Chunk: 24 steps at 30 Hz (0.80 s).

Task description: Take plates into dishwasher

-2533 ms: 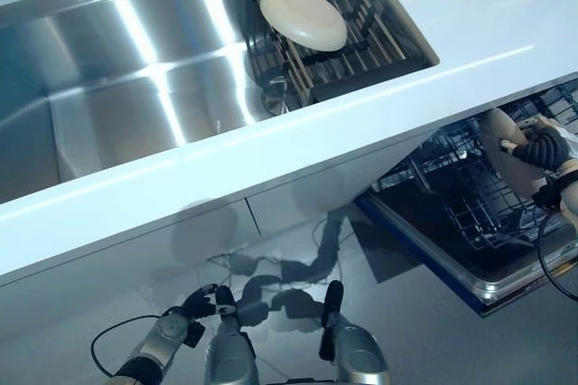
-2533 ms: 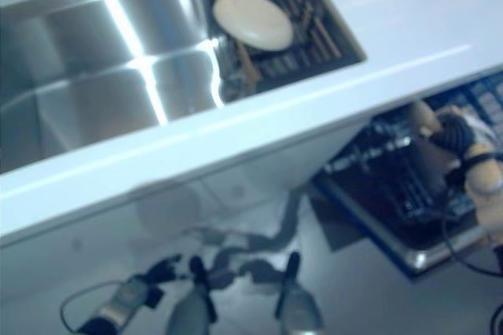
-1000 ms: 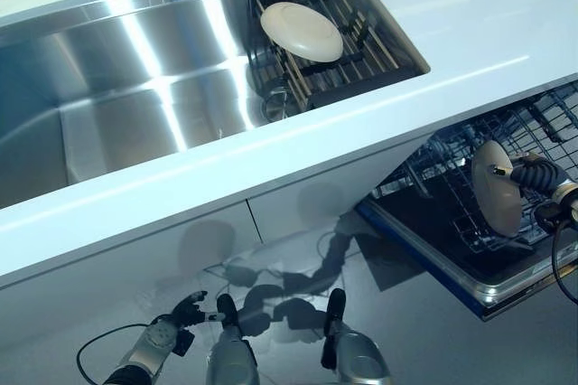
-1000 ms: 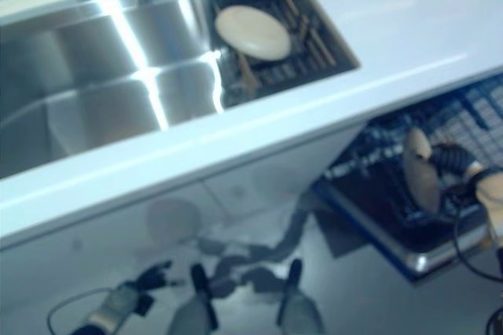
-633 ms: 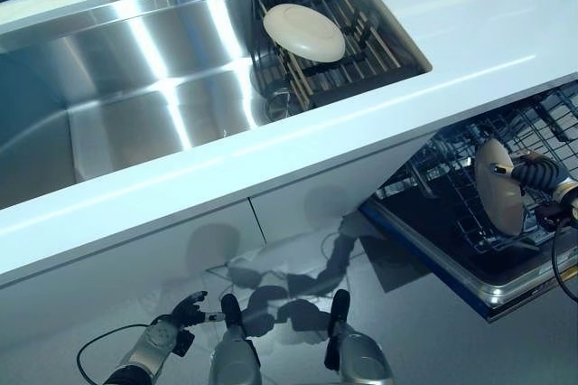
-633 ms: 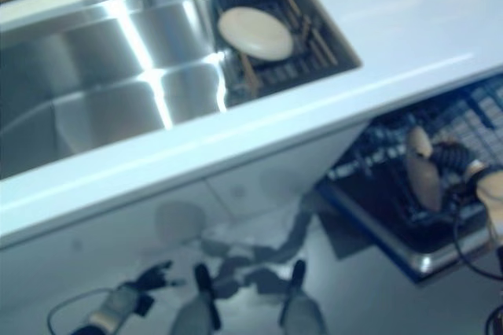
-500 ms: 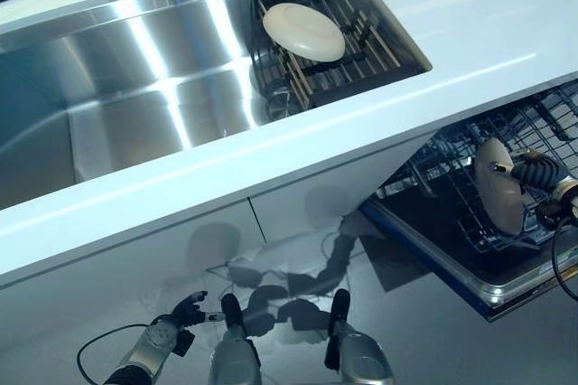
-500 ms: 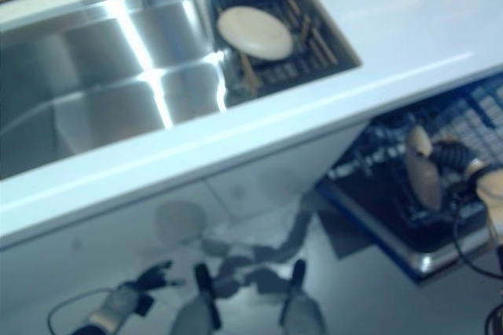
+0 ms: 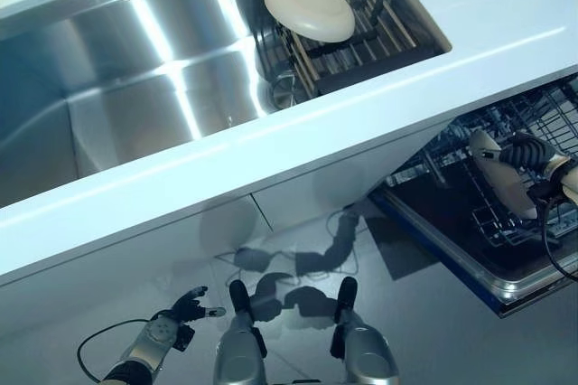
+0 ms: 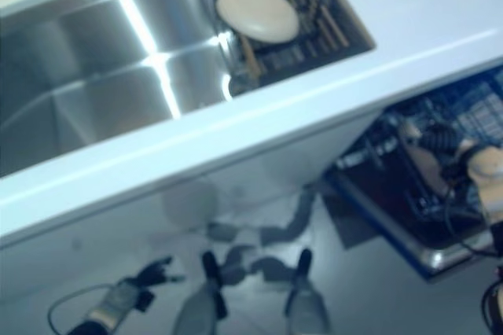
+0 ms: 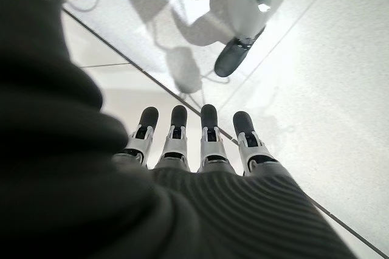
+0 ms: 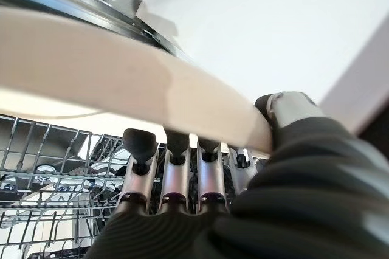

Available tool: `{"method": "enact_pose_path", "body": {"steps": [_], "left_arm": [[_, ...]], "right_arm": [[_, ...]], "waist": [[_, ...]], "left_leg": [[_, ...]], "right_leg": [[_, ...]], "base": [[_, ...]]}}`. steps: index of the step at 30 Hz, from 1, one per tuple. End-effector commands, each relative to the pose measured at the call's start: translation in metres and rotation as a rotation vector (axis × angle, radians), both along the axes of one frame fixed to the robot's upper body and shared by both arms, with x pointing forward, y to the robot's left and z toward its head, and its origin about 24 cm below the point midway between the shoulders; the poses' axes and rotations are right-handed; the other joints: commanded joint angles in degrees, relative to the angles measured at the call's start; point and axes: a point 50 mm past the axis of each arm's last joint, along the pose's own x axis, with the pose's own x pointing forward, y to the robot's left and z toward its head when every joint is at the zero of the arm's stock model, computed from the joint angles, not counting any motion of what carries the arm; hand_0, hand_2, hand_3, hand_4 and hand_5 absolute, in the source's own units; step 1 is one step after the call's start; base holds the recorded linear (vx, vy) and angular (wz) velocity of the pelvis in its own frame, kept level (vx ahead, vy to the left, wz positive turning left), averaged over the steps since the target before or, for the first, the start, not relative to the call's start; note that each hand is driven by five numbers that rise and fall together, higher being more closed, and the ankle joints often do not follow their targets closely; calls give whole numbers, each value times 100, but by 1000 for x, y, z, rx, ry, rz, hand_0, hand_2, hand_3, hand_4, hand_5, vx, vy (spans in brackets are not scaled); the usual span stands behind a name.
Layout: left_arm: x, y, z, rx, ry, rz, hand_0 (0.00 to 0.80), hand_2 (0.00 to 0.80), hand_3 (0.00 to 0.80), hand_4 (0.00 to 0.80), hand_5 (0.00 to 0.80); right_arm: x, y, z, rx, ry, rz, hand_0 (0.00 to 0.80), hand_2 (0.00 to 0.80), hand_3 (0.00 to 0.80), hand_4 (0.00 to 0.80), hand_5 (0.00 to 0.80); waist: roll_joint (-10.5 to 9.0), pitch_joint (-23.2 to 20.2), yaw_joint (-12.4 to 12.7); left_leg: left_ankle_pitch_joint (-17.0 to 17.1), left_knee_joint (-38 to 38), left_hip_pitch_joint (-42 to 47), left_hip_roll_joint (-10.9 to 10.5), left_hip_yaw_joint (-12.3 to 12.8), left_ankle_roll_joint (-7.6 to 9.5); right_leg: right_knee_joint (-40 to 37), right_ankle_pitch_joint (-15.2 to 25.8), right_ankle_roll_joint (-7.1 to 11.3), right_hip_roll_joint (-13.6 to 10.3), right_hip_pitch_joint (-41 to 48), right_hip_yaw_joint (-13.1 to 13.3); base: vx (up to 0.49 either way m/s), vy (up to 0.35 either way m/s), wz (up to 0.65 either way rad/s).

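Tilting more upright than before, the plate (image 9: 502, 179) is sitting over the rack (image 9: 524, 145) at right, pinched by the right hand (image 9: 528, 154). Right wrist: fingers (image 12: 176, 180) and thumb are clamping it. Left wrist: left hand (image 11: 200, 149) is hanging open, holding nothing. Another plate (image 9: 309, 8) is lying in the sink (image 9: 135, 78).

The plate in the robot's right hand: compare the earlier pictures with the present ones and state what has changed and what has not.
The right hand has carried the plate down into the dishwasher rack, tipping it lower among the wires, and still grips its rim. The left hand stays low and open; the other plate remains on the sink rack.
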Motion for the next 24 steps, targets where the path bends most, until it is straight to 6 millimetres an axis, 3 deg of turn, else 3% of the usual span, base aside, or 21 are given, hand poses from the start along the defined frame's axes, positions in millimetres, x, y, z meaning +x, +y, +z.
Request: {"method": "enact_pose_path", "body": {"steps": [1, 11, 24], "left_arm": [[25, 8, 18, 27, -74, -44, 0, 0, 0, 0, 0], [28, -3, 17, -7, -94, -66, 0, 0, 0, 0, 0], [26, -2, 18, -15, -103, -62, 0, 0, 0, 0, 0]], "right_arm": [[10, 15, 26, -48, -44, 80, 800, 800, 800, 800, 800], [15, 15, 31, -99, -34, 63, 800, 800, 800, 800, 800], [14, 5, 33, -154, -6, -17, 800, 800, 800, 800, 800]], "waist": [[-120, 247, 243], [102, 378, 264], [103, 423, 282]], "left_leg": [[-315, -16, -158, -100, -94, -114], [-231, -16, -250, -87, -142, -133], [-213, -16, -271, -89, -13, -130]], "right_leg": [[1041, -1086, -26, 20, -263, -275], [1452, -1308, -97, -115, -505, -325], [1364, -1191, -31, -170, -545, -365]], "base": [[50, -13, 1], [5, -1, 0], [0, 2, 0]]}}
